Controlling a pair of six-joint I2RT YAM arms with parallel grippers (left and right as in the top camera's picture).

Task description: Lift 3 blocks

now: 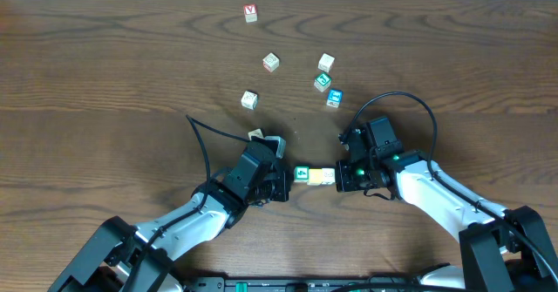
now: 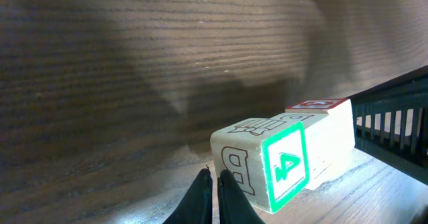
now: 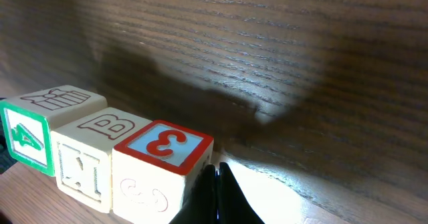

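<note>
My left claw (image 2: pixel 214 185) and right claw (image 3: pixel 217 178) were clenched empty, pressing the row of three blocks (image 1: pixel 315 177) end-on between them, so one squeeze could raise all. Whether they cleared the bench (image 1: pixel 131 65), I could not tell

green block (image 2: pixel 284 167) at left pincer (image 2: pixel 214 178) tip: pale wood, bright green frame, green 4 | yellow block (image 3: pixel 83 150) next along: pale yellow, uncoloured B | red-marked block (image 3: pixel 164 158) at right pincer (image 3: pixel 217 172) tip: red frame, red 3 | pincers black | worktop (image 1: pixel 105 65): dark brown grain
</note>
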